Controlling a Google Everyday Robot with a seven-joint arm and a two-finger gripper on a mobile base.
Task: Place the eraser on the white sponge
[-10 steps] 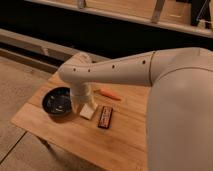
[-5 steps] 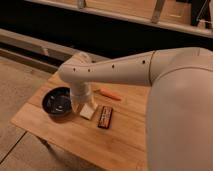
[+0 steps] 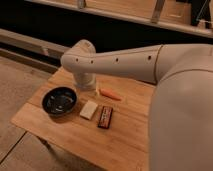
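The eraser (image 3: pixel 105 116), a dark flat block with reddish stripes, lies on the wooden table (image 3: pixel 75 137) near its middle. The white sponge (image 3: pixel 89 109), a cream block, lies just left of it, almost touching, with nothing on top. My white arm reaches in from the right and bends down behind the bowl. My gripper (image 3: pixel 86 85) is at the arm's lower end near the back of the table, above and behind the sponge, apart from both objects and mostly hidden by the arm.
A dark bowl (image 3: pixel 59 101) stands left of the sponge. An orange carrot (image 3: pixel 110 94) lies behind the eraser. My arm's bulk (image 3: pixel 180 100) covers the table's right side. The floor drops off at the table's left and front edges.
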